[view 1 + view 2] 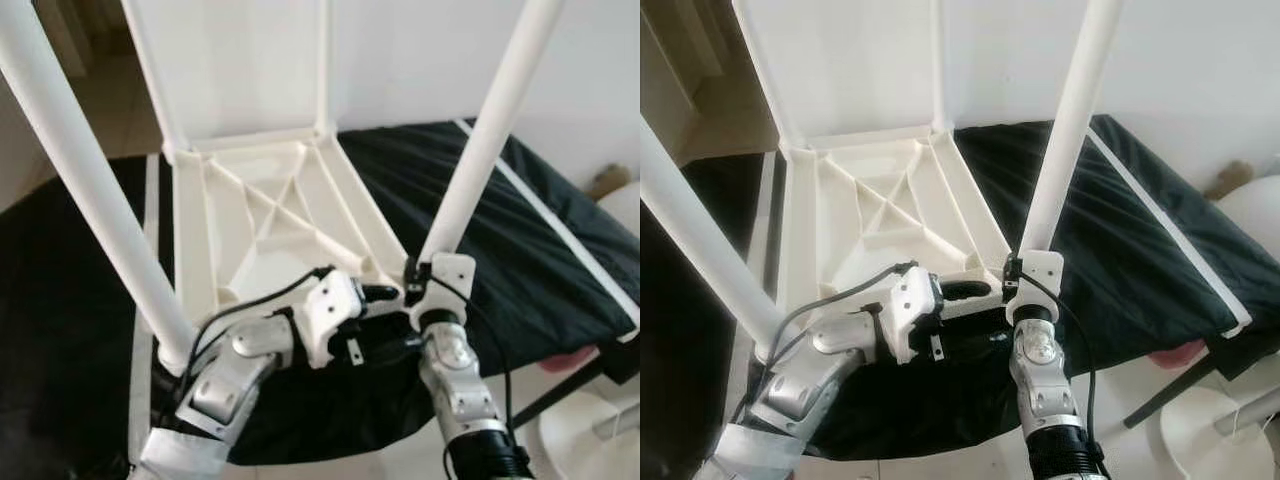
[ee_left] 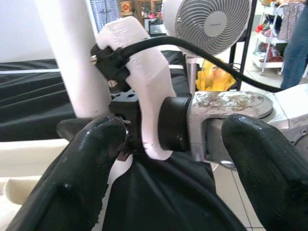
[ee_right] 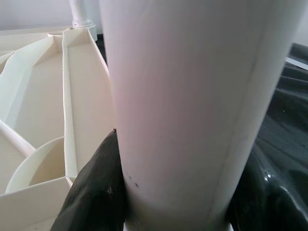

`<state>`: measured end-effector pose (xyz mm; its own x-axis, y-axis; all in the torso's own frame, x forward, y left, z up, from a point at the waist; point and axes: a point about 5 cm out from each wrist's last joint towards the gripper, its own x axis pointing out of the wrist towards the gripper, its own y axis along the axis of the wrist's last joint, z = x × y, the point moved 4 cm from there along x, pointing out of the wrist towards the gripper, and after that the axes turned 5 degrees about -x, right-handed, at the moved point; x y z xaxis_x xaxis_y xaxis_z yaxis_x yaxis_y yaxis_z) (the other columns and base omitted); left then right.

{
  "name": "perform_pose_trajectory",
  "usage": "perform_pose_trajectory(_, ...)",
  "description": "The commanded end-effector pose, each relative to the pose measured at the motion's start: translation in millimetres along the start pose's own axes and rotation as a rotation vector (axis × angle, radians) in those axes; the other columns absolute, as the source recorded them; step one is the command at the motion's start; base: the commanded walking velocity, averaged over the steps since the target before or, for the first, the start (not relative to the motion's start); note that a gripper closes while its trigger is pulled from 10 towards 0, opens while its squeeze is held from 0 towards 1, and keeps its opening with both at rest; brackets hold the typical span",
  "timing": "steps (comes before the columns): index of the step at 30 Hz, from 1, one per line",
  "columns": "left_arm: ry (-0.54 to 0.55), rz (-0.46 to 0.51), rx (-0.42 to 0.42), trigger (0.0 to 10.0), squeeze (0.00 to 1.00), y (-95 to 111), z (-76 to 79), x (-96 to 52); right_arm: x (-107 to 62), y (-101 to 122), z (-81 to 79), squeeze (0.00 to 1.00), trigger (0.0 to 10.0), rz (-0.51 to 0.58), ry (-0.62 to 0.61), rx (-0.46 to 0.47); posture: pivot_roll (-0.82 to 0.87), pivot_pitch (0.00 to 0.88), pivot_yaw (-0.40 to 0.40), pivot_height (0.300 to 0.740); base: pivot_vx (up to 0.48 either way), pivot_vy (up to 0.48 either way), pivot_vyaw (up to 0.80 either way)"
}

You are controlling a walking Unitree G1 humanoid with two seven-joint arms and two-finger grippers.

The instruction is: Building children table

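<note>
The white table top lay upside down on a black cloth over the surface, with white legs sticking up at its corners. My right jaws were pinching the near right leg close to its bottom, and my left jaws were spread open just beside my right wrist. A white wall stood behind, and a white fan stood in the room.
</note>
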<state>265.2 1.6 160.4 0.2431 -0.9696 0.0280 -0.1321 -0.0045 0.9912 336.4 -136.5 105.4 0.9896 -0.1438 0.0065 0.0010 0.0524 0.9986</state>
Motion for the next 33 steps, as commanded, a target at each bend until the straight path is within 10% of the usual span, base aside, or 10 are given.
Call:
perform_pose_trajectory(1, 0.075, -0.004, 0.008, 10.0, 0.0, -1.2, -7.9, -1.0, -12.6, -28.5, -5.8, 0.0, 10.0, -0.11, 0.016, -0.017, 0.03, 0.012, -0.031, 0.74, 0.0, 0.0, 0.0)
perform_pose_trajectory(5, 0.076, 0.004, 0.003, 10.0, 0.0, -0.4, -7.0, 1.6, -11.8, -24.2, -7.6, 0.0, 10.0, -0.089, 0.045, 0.004, 0.02, 0.011, -0.043, 0.74, 0.0, 0.0, 0.0)
perform_pose_trajectory(6, 0.075, 0.006, 0.001, 10.0, 0.0, -0.9, -6.1, 2.9, -12.2, -20.1, -8.8, 0.8, 10.0, -0.064, 0.067, 0.012, 0.01, 0.012, -0.045, 0.74, 0.0, 0.0, 0.0)
perform_pose_trajectory(8, 0.074, 0.007, 0.0, 10.0, 0.0, -1.8, -4.9, 4.7, -13.4, -15.6, -9.6, 1.0, 10.0, -0.038, 0.093, 0.016, 0.01, 0.009, -0.046, 0.74, 0.0, 0.0, 0.0)
perform_pose_trajectory(20, 0.052, 0.032, -0.013, 10.0, 0.0, 0.5, 1.5, 12.7, -24.2, -5.6, 19.1, 1.0, 10.0, 0.049, 0.162, 0.01, 0.0, 0.0, -0.047, 0.74, 0.0, 0.0, 0.0)
perform_pose_trajectory(21, 0.045, 0.032, -0.013, 10.0, 0.0, 0.4, 3.0, 13.3, -26.7, -5.6, 31.1, 0.07, 10.0, 0.054, 0.207, 0.011, 0.0, 0.0, -0.043, 0.74, 0.0, 0.0, 0.0)
perform_pose_trajectory(33, 0.046, 0.032, -0.003, 10.0, 0.0, 2.0, -0.1, 12.4, -15.8, 4.7, 64.1, 0.0, 10.0, 0.082, 0.489, -0.057, 0.0, 0.0, -0.035, 0.74, 0.0, 0.0, 0.0)
